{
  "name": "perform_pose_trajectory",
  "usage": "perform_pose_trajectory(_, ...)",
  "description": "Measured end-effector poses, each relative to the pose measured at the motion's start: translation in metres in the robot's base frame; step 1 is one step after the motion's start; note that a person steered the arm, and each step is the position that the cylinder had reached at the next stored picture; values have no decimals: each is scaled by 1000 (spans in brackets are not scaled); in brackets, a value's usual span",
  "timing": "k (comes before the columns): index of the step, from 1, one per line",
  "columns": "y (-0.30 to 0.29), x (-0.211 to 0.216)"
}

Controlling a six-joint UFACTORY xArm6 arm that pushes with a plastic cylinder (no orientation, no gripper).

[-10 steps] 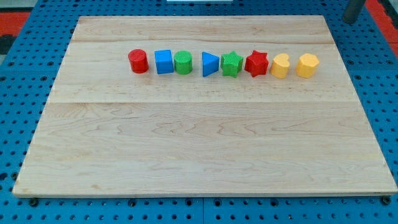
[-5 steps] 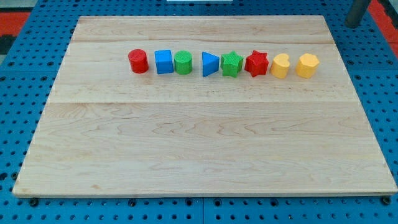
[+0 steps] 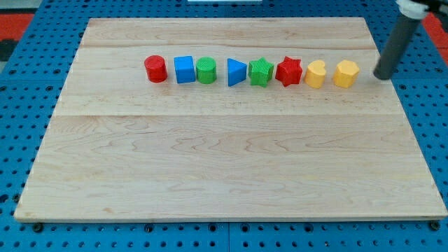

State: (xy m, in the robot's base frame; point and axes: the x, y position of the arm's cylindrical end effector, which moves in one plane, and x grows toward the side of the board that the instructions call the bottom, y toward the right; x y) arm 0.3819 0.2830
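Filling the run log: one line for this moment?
tip: on board, right of row, touching nothing | nearest: yellow block | row: eight blocks, red cylinder leftmost

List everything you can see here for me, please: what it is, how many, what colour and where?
Red cylinder: one, red, the view's left end of the row.
Blue cube: one, blue, second in the row.
Green cylinder: one, green, third, close beside the cube.
Blue triangle: one, blue, fourth.
Green star: one, green, fifth.
Red star: one, red, sixth.
Yellow blocks: two, yellow, one seventh, one at the view's right end of the row; exact shapes hard to tell.
Wooden board: one, pale wood, under the row.
Blue pegboard: one, blue with holes, around the board.
My tip: one dark rod, at the board's right edge, right of the last yellow block, apart from it.
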Motion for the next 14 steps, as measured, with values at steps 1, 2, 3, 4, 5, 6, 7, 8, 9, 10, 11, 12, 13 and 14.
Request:
perform_pose_trajectory(1,-33,26)
perform_pose_trajectory(2,-28,7)
perform_pose_trajectory(3,-28,7)
perform_pose_trajectory(4,-28,5)
perform_pose_trajectory(5,-28,5)
perform_pose_trajectory(6,-31,7)
perform_pose_trajectory(7,-37,9)
perform_pose_trajectory(8,-31,5)
perform_pose_trajectory(9,-31,5)
perform_pose_trajectory(10,-31,3)
perform_pose_trajectory(11,-33,6)
perform_pose_trajectory(12,-28,0)
perform_pose_trajectory(13,-19,-20)
perform_pose_trajectory(14,-9,-20)
